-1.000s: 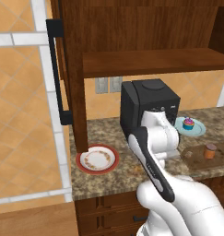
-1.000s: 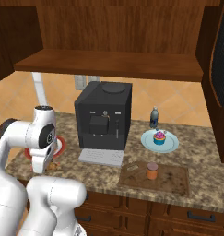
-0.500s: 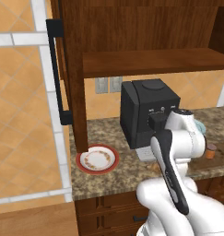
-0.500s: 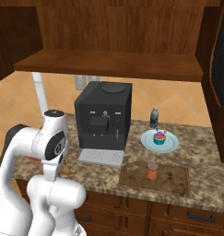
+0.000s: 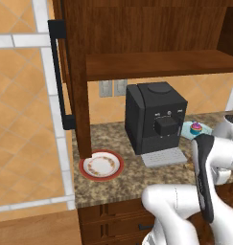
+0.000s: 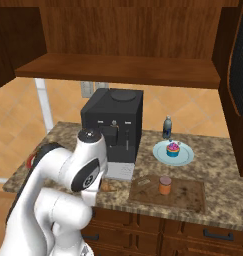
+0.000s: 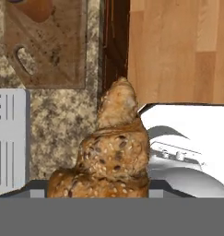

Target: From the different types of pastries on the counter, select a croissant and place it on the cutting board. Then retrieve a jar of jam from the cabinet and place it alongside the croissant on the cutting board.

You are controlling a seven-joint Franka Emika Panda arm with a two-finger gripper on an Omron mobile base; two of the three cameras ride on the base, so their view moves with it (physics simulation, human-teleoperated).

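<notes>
I have the croissant [image 7: 114, 156] clenched in my claw [image 7: 98, 191]; in the hand view it rises golden-brown and seeded right between my finger tips, its pointed end sticking away from me. From the right base view a sliver of it peeks out under my wrist [image 6: 106, 186], above the front edge of the bench [image 6: 213, 152], just left of the cutting board [image 6: 185, 192].

The cutting board lies flat near the bench's front edge, and the jar of jam [image 6: 165, 185] already stands upright on it, toward its left half. In the hand view the board [image 7: 58, 50] sits beyond the croissant, with the grey drip tray [image 7: 9, 138] of the coffee machine [image 6: 113, 125] at the left.

Behind the board a cupcake [image 6: 173, 148] with pink-purple frosting rests on a pale blue plate [image 6: 185, 157], and a small dark bottle [image 6: 167, 127] stands just behind that. The black coffee machine is left of these. Farther left, in the left base view, a white plate with a red patterned rim [image 5: 101, 165] lies below the open cabinet door [image 5: 72, 72] with its long black handle [image 5: 58, 76].
</notes>
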